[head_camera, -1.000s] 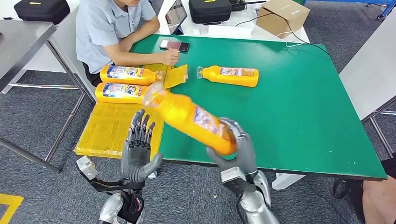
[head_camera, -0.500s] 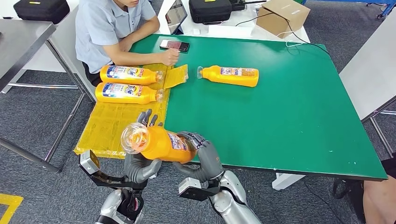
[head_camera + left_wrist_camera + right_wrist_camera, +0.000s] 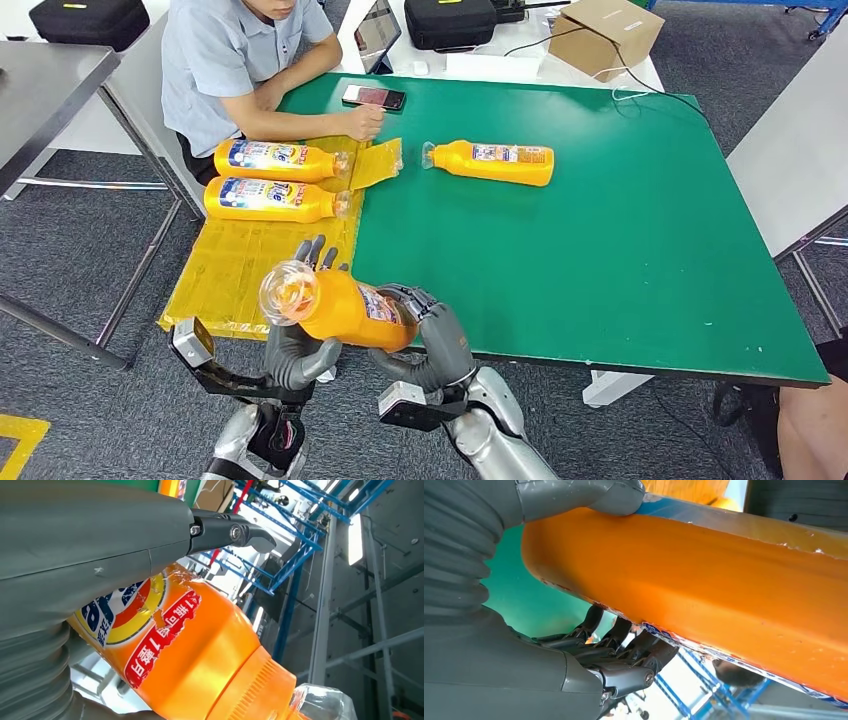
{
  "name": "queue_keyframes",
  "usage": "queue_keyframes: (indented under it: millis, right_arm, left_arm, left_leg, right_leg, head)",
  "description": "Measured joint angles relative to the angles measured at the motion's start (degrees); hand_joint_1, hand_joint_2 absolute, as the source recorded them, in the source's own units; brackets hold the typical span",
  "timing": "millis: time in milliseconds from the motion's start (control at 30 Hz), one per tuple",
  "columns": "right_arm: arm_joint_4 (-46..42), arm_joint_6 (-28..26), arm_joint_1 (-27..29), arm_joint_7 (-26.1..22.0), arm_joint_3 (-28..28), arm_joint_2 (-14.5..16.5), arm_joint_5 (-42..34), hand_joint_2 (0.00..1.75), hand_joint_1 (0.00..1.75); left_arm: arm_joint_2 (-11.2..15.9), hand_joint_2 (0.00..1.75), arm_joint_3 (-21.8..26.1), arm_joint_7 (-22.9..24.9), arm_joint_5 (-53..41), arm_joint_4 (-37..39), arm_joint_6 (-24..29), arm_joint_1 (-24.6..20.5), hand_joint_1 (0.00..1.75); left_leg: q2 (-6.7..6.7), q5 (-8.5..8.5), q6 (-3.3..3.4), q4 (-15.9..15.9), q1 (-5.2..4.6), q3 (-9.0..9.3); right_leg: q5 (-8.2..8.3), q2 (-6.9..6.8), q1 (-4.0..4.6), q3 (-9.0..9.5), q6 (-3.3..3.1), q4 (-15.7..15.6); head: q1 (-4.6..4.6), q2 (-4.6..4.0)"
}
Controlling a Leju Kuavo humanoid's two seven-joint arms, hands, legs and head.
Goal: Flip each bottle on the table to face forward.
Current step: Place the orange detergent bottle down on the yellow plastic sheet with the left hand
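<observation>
held bottle (image 3: 335, 305): orange, lifted off the green table (image 3: 620, 250) at its near edge, clear cap end toward camera
right hand (image 3: 435, 340): fingers wrapped around bottle base
left hand (image 3: 300, 345): cupped against bottle's neck end, touching it
other bottles: one on table (image 3: 492, 162), two on yellow mat (image 3: 262, 180)

An orange bottle (image 3: 335, 305) with a clear cap and a red, blue and yellow label lies tilted between the fingers (image 3: 412, 298) of both hands, cap toward the camera. Three more orange bottles lie flat well beyond the fingers: one (image 3: 490, 162) on the green table, two (image 3: 275, 158) (image 3: 270, 199) on yellow sheeting.
</observation>
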Motion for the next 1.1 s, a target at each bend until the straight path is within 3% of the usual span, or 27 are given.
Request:
queue_keyframes:
  millis: [233, 467, 867, 900, 1033, 1100]
  right_arm:
    - [0.2, -0.6, -1.0, 0.0, 1.6, 0.0, -1.7, 1.75, 1.75]
    - [0.6, -1.4, -1.0, 1.9, 2.0, -0.1, -0.1, 1.75, 1.75]
    - [0.5, -1.5, -1.0, 4.9, 2.9, -0.2, 3.8, 1.75, 1.75]
    - [0.4, -1.5, -1.0, 5.0, 2.9, -0.2, 3.9, 1.75, 1.75]
    - [0.4, -1.9, -1.1, 5.3, 3.0, -0.3, 4.4, 1.75, 1.75]
    - [0.4, -2.5, -1.1, 5.3, 3.0, -0.4, 4.5, 1.75, 1.75]
  left_arm:
    - [0.1, 1.75, -0.4, -2.6, -4.5, 1.5, 0.8, -2.1, 0.0]
    - [1.5, 1.75, -2.5, -8.1, -21.9, 1.3, 12.6, -3.0, 0.0]
    - [3.4, 1.75, -4.6, -7.7, -36.4, 0.2, 23.5, -2.8, 0.0]
    - [3.5, 1.75, -4.6, -7.4, -36.3, 0.3, 23.4, -2.9, 0.06]
    - [3.8, 1.75, -4.2, -4.9, -31.3, 1.1, 19.4, -3.4, 1.75]
    - [3.9, 1.75, -3.6, -3.1, -26.8, 2.0, 16.3, -3.9, 1.75]
  left_leg:
    - [0.0, 0.01, 0.0, 0.0, 0.0, 0.0]
    - [0.01, 0.0, 0.0, 0.0, 0.0, 0.0]
    - [0.01, 0.01, 0.0, 0.0, 0.0, 0.0]
    - [0.01, 0.01, 0.0, 0.0, 0.0, 0.0]
    - [0.01, 0.0, 0.0, 0.0, 0.0, 0.0]
    - [0.0, 0.0, 0.0, 0.0, 0.0, 0.0]
  right_leg:
    - [0.0, 0.0, -0.01, 0.01, 0.0, 0.0]
    - [0.0, 0.0, 0.0, 0.0, 0.0, 0.0]
    - [0.0, 0.0, 0.0, -0.01, 0.0, 0.0]
    - [0.0, 0.0, -0.01, -0.01, 0.0, 0.0]
    - [0.0, 0.0, -0.01, -0.01, 0.0, 0.0]
    - [0.0, 0.0, 0.0, -0.01, 0.0, 0.0]
  head:
    - [0.01, 0.0]
    - [0.01, 0.0]
    - [0.01, 0.0]
    - [0.01, 0.0]
    - [0.01, 0.0]
    - [0.01, 0.0]
